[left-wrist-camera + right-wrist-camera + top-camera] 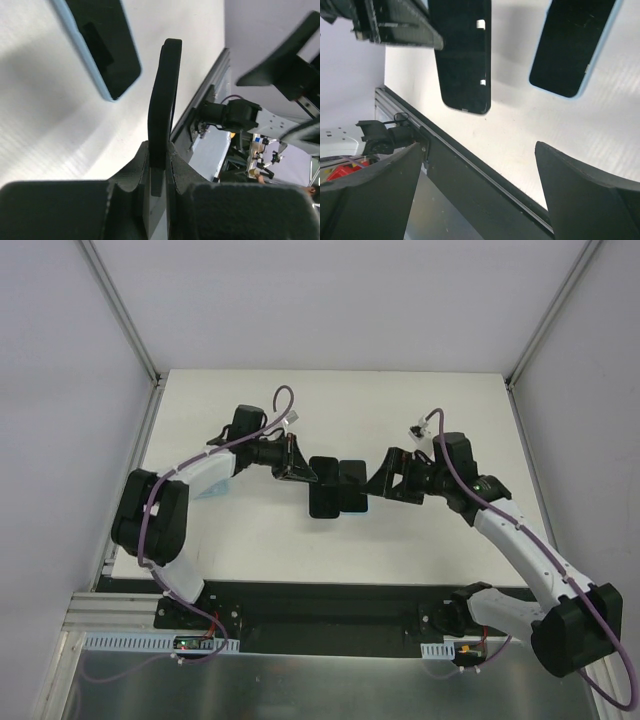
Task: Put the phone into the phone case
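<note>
Midway through the job, the left gripper [298,470] pinches the black phone case [323,487] by one long side, its fingers [131,170] drawn narrow on the thin shell, which the left wrist view shows edge-on rising out of the jaws. The phone [352,487], dark screen up with a pale blue rim, lies on the white table [250,410] just beside the phone case. From overhead their long edges seem to meet, while both wrist views show a strip of table between them, and whether the phone case rests on the table or hangs just above it cannot be told. The right gripper [383,477] sits at the phone's far side, its fingers [580,190] spread wide and holding nothing. The step in hand looks to be the pickup of the phone, with the phone case held ready and the two parts not yet joined. The next move would call for the right gripper to come down over the phone, close across it, lift it and square it with the open face of the phone case, corners matched, before pressing it in. Meanwhile the left gripper would need to hold the shell firm so it does not twist away under the push
</note>
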You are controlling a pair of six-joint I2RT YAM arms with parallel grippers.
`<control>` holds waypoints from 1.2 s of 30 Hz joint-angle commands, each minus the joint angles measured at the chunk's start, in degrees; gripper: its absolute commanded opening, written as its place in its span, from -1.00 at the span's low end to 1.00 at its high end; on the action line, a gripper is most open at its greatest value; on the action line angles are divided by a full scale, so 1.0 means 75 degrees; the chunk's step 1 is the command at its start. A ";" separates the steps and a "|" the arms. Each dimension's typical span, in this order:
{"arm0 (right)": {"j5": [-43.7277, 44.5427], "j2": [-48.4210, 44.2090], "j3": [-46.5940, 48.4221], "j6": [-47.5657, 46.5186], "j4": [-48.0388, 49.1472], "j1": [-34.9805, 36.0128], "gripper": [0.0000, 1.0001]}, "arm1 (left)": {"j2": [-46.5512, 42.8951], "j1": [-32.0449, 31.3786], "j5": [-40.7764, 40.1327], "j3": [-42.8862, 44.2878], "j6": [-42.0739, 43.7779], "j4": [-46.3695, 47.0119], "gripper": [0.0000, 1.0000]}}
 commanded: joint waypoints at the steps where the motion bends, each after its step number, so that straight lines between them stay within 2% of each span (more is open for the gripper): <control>1: 0.0654 -0.0489 0.0271 -0.0504 -0.0978 -0.0052 0.92 | 0.0832 0.0111 -0.0052 0.1127 0.1106 -0.1258 -1.00; 7: 0.0689 -0.0782 0.0306 -0.0726 -0.1283 -0.0146 0.92 | 0.1981 0.0263 -0.0228 0.2124 0.1763 -0.2149 -1.00; 19: 0.0830 -0.0947 0.0365 -0.0914 -0.1494 -0.0216 0.92 | 0.3330 0.0427 -0.0252 0.2933 0.1893 -0.2256 -1.00; 28: 0.0853 -0.0888 0.0388 -0.0914 -0.1494 -0.0228 0.92 | 0.3765 0.0439 -0.0509 0.3215 0.1776 -0.2244 -1.00; 36: 0.0865 -0.0794 0.0423 -0.0903 -0.1494 -0.0228 0.92 | 0.3777 0.0521 -0.1025 0.3168 0.1167 -0.1834 -1.00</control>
